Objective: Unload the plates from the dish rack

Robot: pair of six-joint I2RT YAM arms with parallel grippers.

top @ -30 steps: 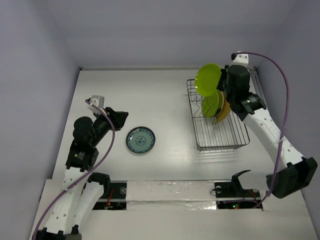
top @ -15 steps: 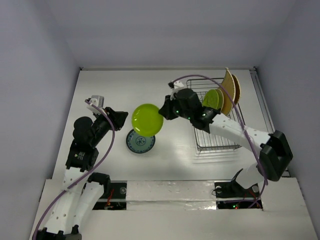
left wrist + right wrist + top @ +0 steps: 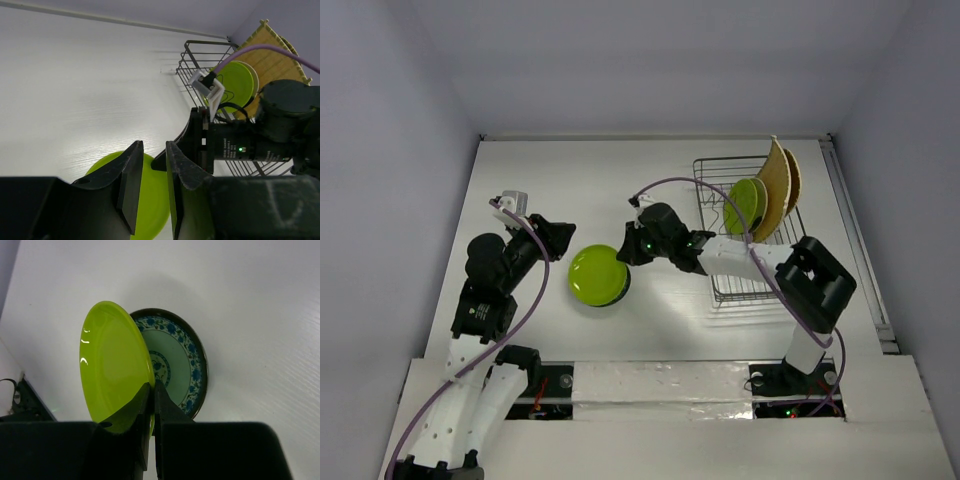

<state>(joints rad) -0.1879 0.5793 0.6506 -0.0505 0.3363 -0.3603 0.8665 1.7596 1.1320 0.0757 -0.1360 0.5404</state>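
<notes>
Nearest us, one lime plate (image 3: pixel 598 274) hangs tilted in the right jaws, which are clamped on its rim. Under it lies one patterned plate (image 3: pixel 176 371), flat on the counter (image 3: pixel 620 180). From above, the lime one hides nearly all of it, and we cannot tell whether the two touch. The right arm (image 3: pixel 745 255) reaches leftward past the rack's near end to get here. Just left of the pair, the left jaws hover a little apart, gripping nothing (their camera looks over the lime plate toward the right wrist). Farther back on the right stands the one rack (image 3: pixel 745 287). We count four plates upright in its far half, as best we can tell: a second lime plate (image 3: pixel 743 206), a paler rim (image 3: pixel 759 200) tight behind it, then a ribbed yellow plate (image 3: pixel 775 180) and a brownish plate (image 3: pixel 793 180) behind that.
</notes>
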